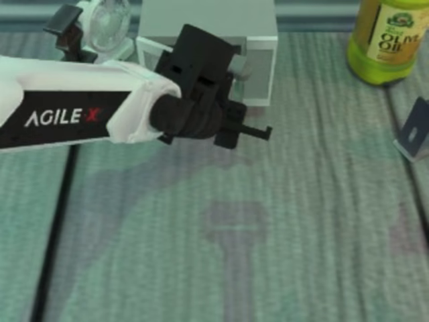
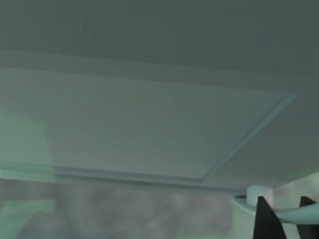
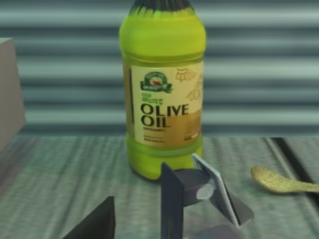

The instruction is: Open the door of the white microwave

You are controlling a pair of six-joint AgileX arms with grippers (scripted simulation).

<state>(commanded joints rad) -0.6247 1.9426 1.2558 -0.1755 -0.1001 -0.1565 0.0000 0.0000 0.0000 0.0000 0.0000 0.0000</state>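
The white microwave [image 1: 208, 23] stands at the back of the table, centre-left. Its door [image 1: 153, 52] faces the front, mostly hidden under my left arm. My left gripper [image 1: 231, 67] is pressed up to the door's right edge, by the plain control strip [image 1: 261, 67]. In the left wrist view the windowed door [image 2: 149, 124] fills the picture. The pale curved handle [image 2: 299, 211] runs between my left gripper's [image 2: 284, 219] two dark fingertips, which are shut on it. I cannot tell whether the door is ajar. My right gripper [image 3: 139, 221] is parked, open and empty.
A round white fan [image 1: 107, 27] stands left of the microwave. An olive oil bottle [image 1: 389, 37] is at the back right, with a blue-grey stand [image 1: 415, 131] in front of it. A tan spoon [image 3: 279, 181] lies beside the bottle [image 3: 162, 99].
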